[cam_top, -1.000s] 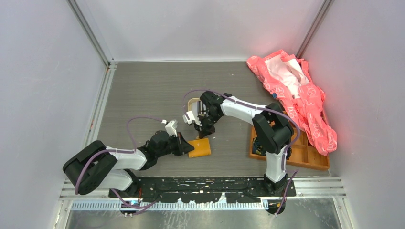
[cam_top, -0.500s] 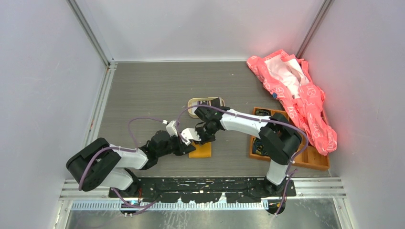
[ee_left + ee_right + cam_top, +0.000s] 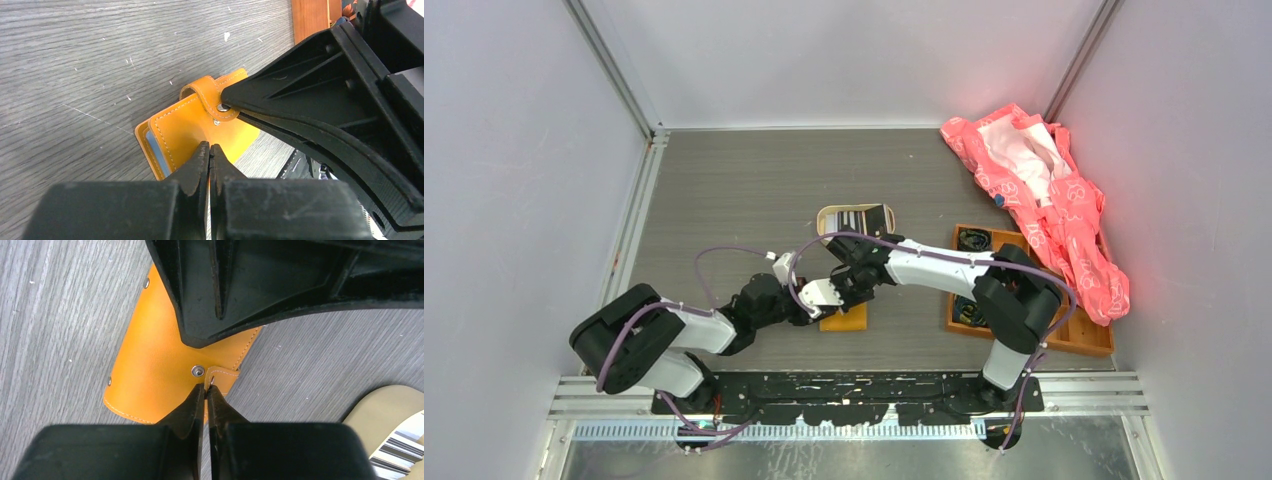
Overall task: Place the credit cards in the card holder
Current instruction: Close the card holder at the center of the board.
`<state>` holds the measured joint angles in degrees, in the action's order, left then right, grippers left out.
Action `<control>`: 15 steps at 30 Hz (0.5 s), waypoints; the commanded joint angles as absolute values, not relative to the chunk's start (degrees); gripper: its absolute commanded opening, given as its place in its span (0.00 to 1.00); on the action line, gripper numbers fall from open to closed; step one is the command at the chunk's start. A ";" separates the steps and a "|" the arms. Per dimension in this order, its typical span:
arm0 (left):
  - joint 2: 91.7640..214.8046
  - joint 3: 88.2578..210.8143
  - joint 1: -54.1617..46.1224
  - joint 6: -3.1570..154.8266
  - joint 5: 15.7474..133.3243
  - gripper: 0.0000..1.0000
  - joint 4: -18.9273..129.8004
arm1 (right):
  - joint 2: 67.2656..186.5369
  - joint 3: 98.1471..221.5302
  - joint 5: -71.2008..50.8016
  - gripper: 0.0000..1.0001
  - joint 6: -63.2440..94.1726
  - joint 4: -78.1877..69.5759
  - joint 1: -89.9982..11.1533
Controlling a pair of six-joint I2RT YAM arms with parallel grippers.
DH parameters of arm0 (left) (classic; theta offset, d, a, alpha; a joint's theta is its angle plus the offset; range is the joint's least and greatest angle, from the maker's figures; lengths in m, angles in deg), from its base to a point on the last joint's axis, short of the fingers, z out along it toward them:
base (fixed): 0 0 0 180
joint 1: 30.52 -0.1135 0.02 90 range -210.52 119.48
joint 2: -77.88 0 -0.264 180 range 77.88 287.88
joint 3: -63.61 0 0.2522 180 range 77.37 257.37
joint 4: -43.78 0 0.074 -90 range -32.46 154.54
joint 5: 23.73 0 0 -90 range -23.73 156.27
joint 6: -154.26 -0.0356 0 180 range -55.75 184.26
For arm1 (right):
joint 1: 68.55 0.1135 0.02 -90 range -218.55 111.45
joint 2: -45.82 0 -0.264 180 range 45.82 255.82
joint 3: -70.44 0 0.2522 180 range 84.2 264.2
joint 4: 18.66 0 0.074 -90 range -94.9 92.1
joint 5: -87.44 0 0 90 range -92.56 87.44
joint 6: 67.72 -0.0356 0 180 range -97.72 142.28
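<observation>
**Left wrist view.** The left gripper (image 3: 209, 150) is clenched, with nothing between its jaws. Its tips bear down on the orange cover of the card holder (image 3: 187, 125), which lies folded on the desk (image 3: 75, 60) directly beneath them. The snap tab (image 3: 206, 92) sits just ahead of the tips, and the right gripper (image 3: 224, 104) touches its end.

**Right wrist view.** The right gripper's jaws are also pressed together. Their tips are at the tab's edge, just beside the stud (image 3: 198, 371). Whether a sliver of the tab is pinched cannot be told here. The tin (image 3: 380, 410) holding the cards (image 3: 402, 447) lies off to the right of the gripper, apart from the holder.

**Top external view.** Both grippers meet over 1 corner of the holder. The tin lies beyond them.

**Procedure (judged step: unsnap the tab).**
1. Keep the left gripper's pressure on the cover, clear of the tab, so that the holder neither slides nor lifts.
2. Work the right gripper's tips under the tab's free end.
3. Peel the tab up and away from the stud. A sideways pull would probably drag the whole holder.
</observation>
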<state>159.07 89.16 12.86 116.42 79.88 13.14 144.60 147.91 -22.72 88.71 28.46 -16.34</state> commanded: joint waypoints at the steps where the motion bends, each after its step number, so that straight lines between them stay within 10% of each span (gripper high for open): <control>1: 160.95 88.43 12.72 115.91 80.76 0.00 11.99 | 141.12 147.22 -22.62 0.11 87.93 27.77 -15.81; 15: 163.12 88.79 12.63 116.46 81.15 0.00 11.03 | 139.27 146.96 -22.75 0.16 88.98 29.09 -15.81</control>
<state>162.02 89.16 12.83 116.96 81.30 9.23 142.07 146.66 -22.11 88.34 28.66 -16.21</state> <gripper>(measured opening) 0.007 0.154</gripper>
